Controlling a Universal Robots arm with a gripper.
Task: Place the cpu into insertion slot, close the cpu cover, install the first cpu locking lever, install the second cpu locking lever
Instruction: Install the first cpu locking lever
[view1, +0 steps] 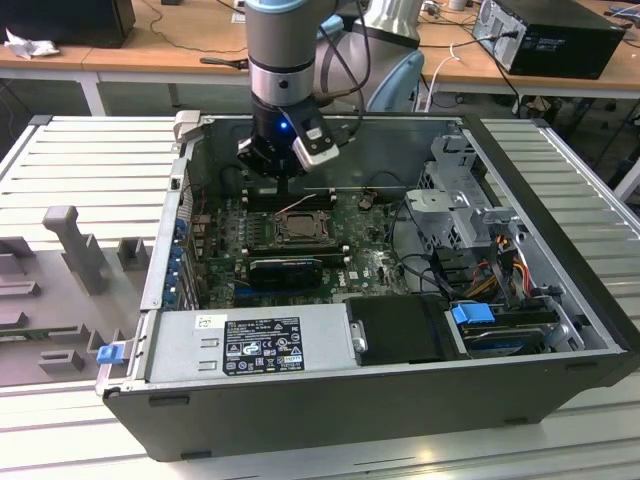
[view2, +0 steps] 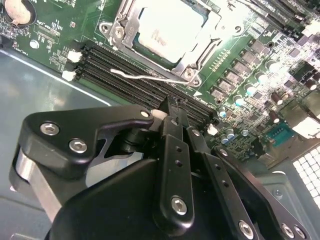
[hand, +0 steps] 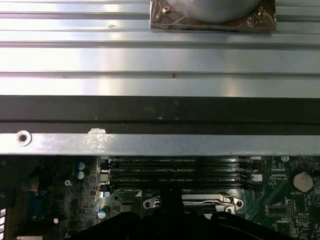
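Note:
The cpu (view2: 167, 27), a dull silver square, lies in the insertion slot (view2: 155, 54) on the green motherboard. The cpu cover (view2: 192, 60), a silver frame, lies flat around it. A thin wire locking lever (view2: 145, 77) slants up from the socket edge towards the black memory slots (view2: 125, 75). My gripper (view2: 172, 106) hangs over those memory slots just short of the socket, fingers together with nothing between them. In the exterior view the gripper (view1: 284, 178) hovers just behind the socket (view1: 300, 226), near the case's back wall.
The open computer case (view1: 560, 200) rests on a ribbed metal table. A power supply (view1: 250, 345) lies along the near side, with a drive cage and cables (view1: 470, 210) at the exterior view's right. A black card (view1: 285, 268) lies in front of the socket.

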